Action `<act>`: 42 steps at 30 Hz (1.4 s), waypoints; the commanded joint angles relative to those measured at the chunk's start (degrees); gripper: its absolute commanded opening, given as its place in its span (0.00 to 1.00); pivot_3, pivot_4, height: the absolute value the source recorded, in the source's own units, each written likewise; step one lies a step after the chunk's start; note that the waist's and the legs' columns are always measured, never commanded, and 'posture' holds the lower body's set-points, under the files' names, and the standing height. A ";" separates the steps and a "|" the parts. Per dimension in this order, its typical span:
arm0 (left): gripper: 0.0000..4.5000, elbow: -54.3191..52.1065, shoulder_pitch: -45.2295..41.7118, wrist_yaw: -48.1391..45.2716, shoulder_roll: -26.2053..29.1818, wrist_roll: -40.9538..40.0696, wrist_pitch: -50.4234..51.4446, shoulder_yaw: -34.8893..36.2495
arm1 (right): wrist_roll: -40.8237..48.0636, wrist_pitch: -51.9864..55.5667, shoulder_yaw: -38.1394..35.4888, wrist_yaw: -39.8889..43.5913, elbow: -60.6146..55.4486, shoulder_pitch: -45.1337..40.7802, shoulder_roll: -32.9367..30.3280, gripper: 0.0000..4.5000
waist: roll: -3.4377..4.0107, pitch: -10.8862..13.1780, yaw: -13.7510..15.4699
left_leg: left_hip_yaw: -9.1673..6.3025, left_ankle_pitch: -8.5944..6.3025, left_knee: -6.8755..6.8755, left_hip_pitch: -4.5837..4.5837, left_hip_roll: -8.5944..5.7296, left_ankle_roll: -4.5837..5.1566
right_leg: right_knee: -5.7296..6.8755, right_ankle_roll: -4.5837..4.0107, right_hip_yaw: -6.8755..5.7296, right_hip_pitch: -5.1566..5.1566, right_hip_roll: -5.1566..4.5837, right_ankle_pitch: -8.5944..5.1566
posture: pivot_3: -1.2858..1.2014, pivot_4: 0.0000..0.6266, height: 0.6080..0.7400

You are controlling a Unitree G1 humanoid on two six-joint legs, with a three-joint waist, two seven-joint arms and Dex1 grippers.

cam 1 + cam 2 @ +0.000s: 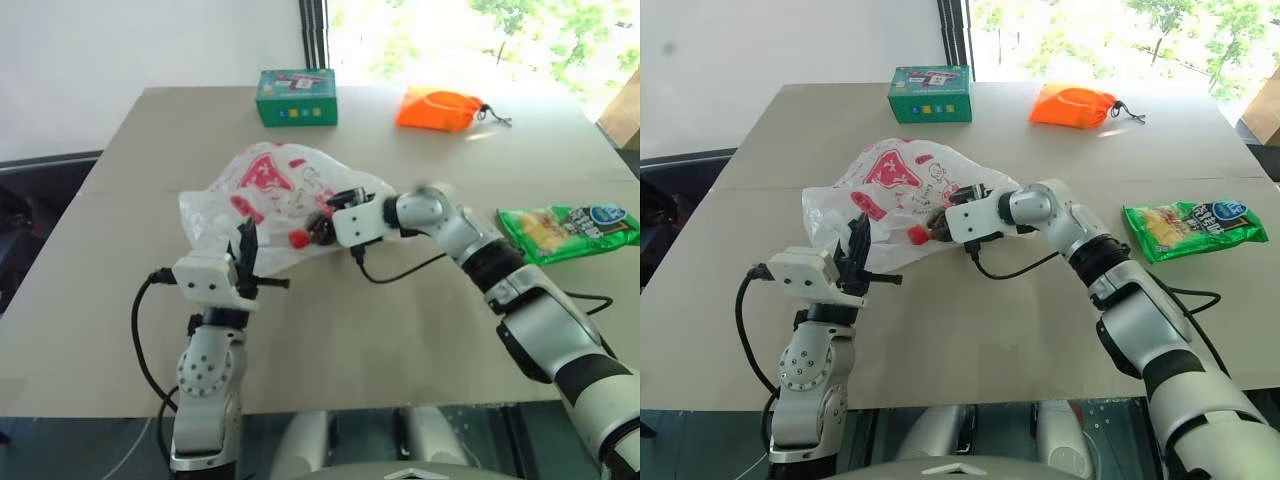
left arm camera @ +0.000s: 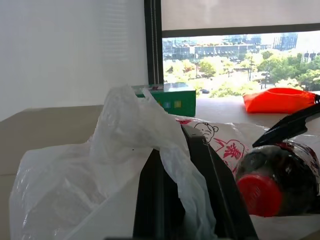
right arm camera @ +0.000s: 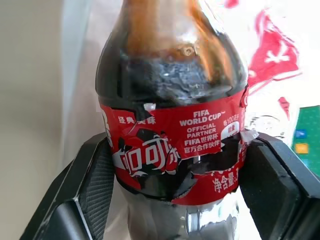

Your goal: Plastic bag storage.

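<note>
At the middle of the table [image 1: 420, 330] lies the bag [image 1: 270, 185], a crumpled heap of thin white film with red printed marks (among them a cartoon figure and Chinese characters too creased to read). Its near edge is pinched in the left gripper [image 1: 247, 255], whose black fingers are closed together on a fold of the film and hold it lifted off the tabletop; in the left wrist view the film drapes over the fingers [image 2: 160, 200].

At the bag's right side, the right gripper [image 1: 322, 222] is clamped across a bottle [image 3: 172, 115] of dark cola, one pad on each side of its red label. The label reads "FIFA WORLD CUP" and "OFFICIAL PARTNER", with white Chinese lettering beside and below; it is torn in places. The bottle lies roughly level, its red cap [image 1: 298, 238] pointing toward the left gripper and touching the film. Whether the cap is inside the bag's mouth I cannot tell.

Farther back on the table stands a green box [image 1: 296, 97] with small coloured squares on its front, print unreadable. Right of it lies an orange pouch [image 1: 438, 108] with a drawstring. Near the right edge, well apart from the bag, a green packet [image 1: 565, 230] lies flat, writing too small to read.
</note>
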 commanded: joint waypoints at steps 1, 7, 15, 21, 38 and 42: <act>0.00 -1.43 0.14 -3.25 0.81 -1.50 -1.60 -2.38 | -0.26 4.33 0.58 -1.54 -4.18 0.81 4.14 0.67 | 0.00 0.00 -0.47 | 0.01 0.00 0.01 0.01 0.00 0.00 | 0.01 0.00 0.02 0.01 0.00 0.00 | 0.52 0.24 1.00; 0.00 -0.28 1.44 -5.45 1.34 -2.28 -3.08 -2.76 | -1.53 5.54 -0.71 -6.12 -2.92 -0.78 6.03 0.96 | -0.01 -0.01 -0.24 | -0.01 0.00 0.02 0.07 -0.02 0.00 | 0.07 0.00 0.01 0.02 -0.01 0.00 | 0.52 0.24 1.00; 0.00 1.27 4.47 -6.48 1.45 -2.09 -5.74 -2.78 | 8.42 15.61 -9.78 -0.91 -13.80 2.18 0.70 1.00 | -0.01 0.00 -0.06 | -0.05 0.00 0.03 0.03 -0.08 0.00 | 0.01 0.00 -0.04 0.04 -0.09 0.00 | 0.52 0.24 1.00; 0.00 2.12 5.97 -7.25 1.98 -2.55 -6.61 -2.30 | 12.14 30.61 -12.88 1.74 -24.60 11.17 -4.18 1.00 | -0.03 -0.02 0.34 | -0.06 -0.15 0.03 0.04 -0.07 0.25 | -0.01 0.00 -0.06 0.11 -0.23 0.00 | 0.52 0.24 1.00; 0.00 1.49 4.77 -8.35 3.54 -2.42 -5.10 -2.14 | 12.29 38.15 -15.95 -16.78 -19.61 11.90 0.91 0.40 | -0.02 -0.01 0.71 | -0.07 -0.01 0.05 0.08 -0.13 0.01 | 0.01 0.00 -0.08 0.14 -0.09 0.01 | 0.52 0.24 1.00; 0.00 1.33 4.57 -8.30 3.59 -2.40 -4.76 -2.22 | 15.52 36.76 -20.93 -20.61 -19.19 9.90 1.81 0.01 | -0.02 -0.01 0.65 | -0.06 -0.01 0.04 0.08 -0.06 0.02 | 0.04 0.00 -0.07 0.13 0.00 0.01 | 0.52 0.24 1.00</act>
